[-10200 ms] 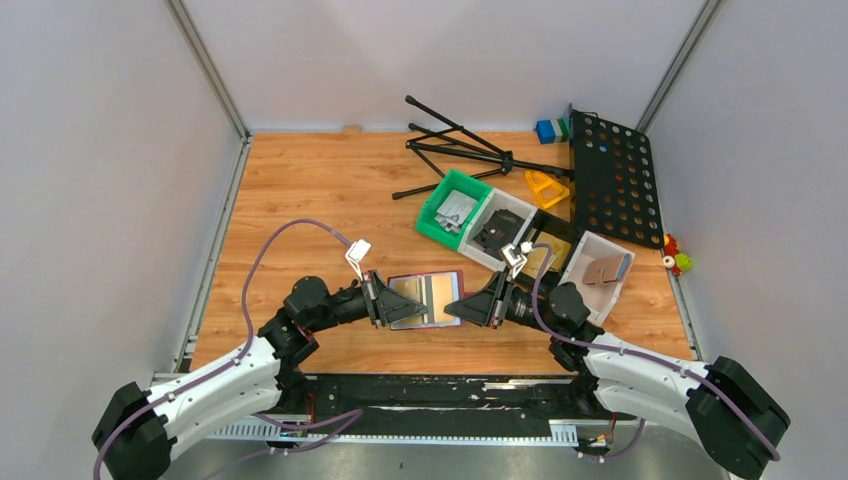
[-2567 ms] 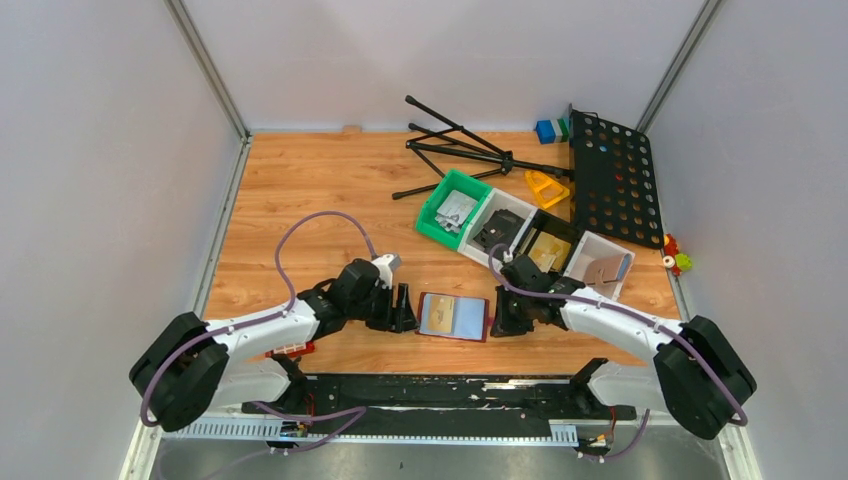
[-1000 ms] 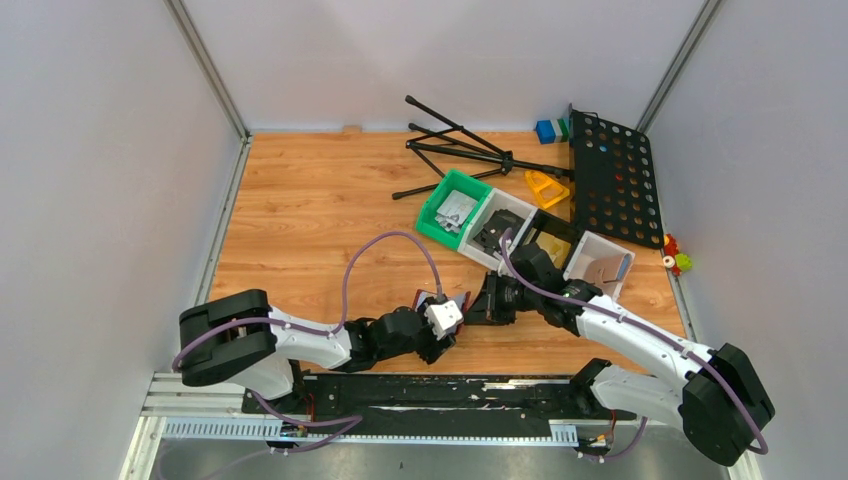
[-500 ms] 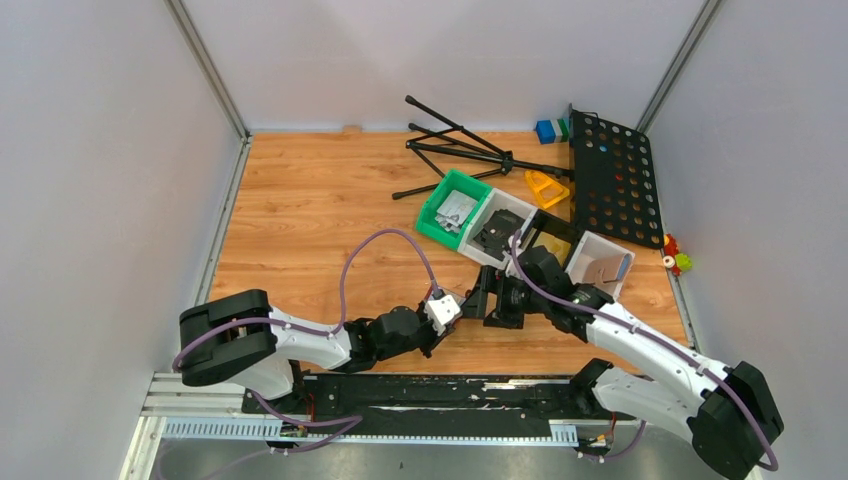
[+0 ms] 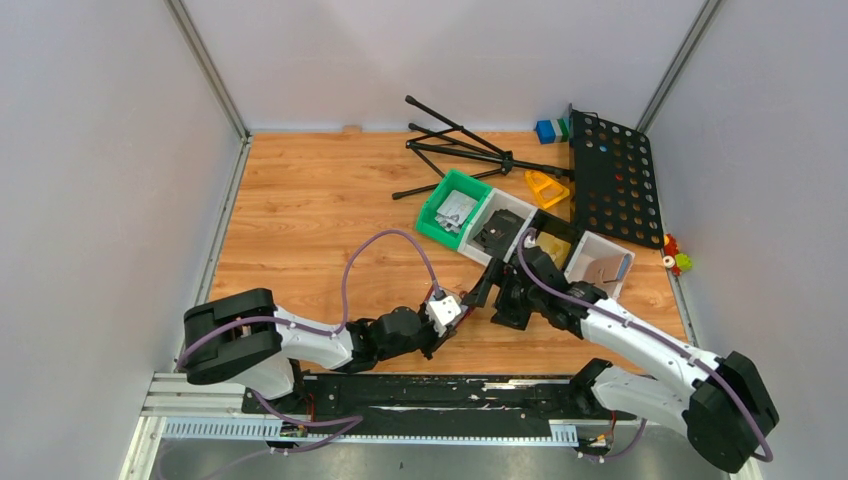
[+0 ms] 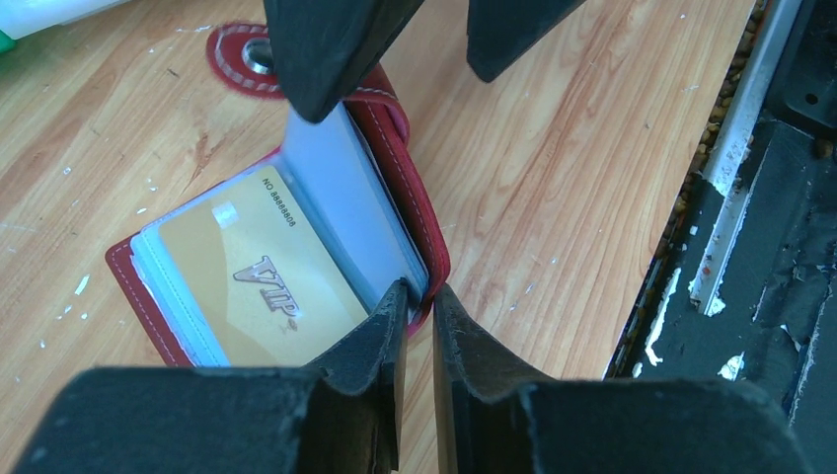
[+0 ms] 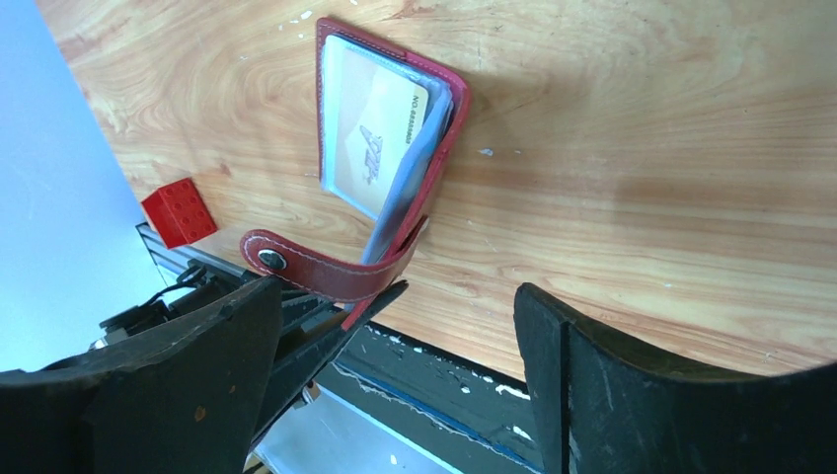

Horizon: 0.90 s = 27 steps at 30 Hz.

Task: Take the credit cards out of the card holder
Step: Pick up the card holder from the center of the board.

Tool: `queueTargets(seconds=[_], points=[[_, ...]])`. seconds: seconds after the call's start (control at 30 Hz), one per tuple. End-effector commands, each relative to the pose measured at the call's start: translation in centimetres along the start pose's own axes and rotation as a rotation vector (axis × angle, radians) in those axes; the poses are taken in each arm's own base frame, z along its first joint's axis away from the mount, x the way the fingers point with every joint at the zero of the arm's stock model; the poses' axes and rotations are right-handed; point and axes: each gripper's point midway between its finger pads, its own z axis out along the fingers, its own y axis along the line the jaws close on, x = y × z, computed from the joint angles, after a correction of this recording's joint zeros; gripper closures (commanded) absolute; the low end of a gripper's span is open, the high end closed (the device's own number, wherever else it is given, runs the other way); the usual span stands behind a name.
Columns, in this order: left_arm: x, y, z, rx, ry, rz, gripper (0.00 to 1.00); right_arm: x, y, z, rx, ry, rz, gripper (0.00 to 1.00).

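Left wrist: we saw left tool (image 6: 419,299) pinching holder (image 6: 336,207) edge; right tool (image 7: 395,301) gaped wide. We feared thin grip slipping, holder flopping shut.

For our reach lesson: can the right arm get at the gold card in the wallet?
Probably yes: left end effector holds the wallet open, the gold card shows uncovered, right end effector open above it.

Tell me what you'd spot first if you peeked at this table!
A little red wallet lies half open near the front edge of the table, showing a gold card marked VIP. The left gripper pinches its raised cover while the right gripper hangs wide open over it. Farther back sit a green bin and a folded black stand.
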Motion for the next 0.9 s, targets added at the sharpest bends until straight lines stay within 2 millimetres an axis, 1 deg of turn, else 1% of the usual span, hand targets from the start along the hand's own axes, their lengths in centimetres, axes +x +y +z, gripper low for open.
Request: queueTargets(seconds=[0.0,0.1,0.2,0.33,0.43,0.5,0.63,0.7,0.77,0.83,0.87], points=[[-1.4,-0.6,0.4,0.019,-0.048,-0.02,0.79,-0.8,2.3,0.8,-0.049,0.004,0.026,0.14],[-1.3,-0.7,0.6,0.021,-0.042,-0.02,0.79,0.1,2.7,1.8,-0.069,0.071,0.026,0.16],[-1.2,-0.8,0.8,0.021,-0.03,-0.021,0.78,0.6,2.0,2.5,-0.041,0.097,0.039,0.18],[-1.3,-1.0,1.0,0.032,-0.032,-0.025,0.77,0.5,1.5,2.7,-0.03,0.076,0.062,0.29],[-1.5,-1.2,1.1,0.037,-0.034,-0.028,0.77,0.4,1.2,2.8,-0.021,0.065,0.063,0.44],[-1.7,-1.3,1.2,0.042,-0.033,-0.028,0.77,0.5,1.2,2.9,-0.02,0.069,0.058,0.47],[-1.9,-1.4,1.3,0.046,-0.029,-0.023,0.77,1.2,1.3,3.5,-0.035,0.114,0.053,0.47],[-1.9,-1.5,1.4,0.05,-0.027,-0.024,0.77,1.3,1.0,3.8,-0.024,0.123,0.051,0.49],[-1.9,-1.6,1.5,0.054,-0.023,-0.026,0.76,1.4,0.7,4.0,-0.016,0.124,0.046,0.55],[-2.1,-1.9,1.4,0.067,-0.025,-0.036,0.75,1.4,0.6,4.0,-0.012,0.125,0.031,0.56],[-2.2,-1.9,1.2,0.07,-0.026,-0.042,0.73,1.4,0.5,3.9,-0.005,0.126,0.018,0.64]])
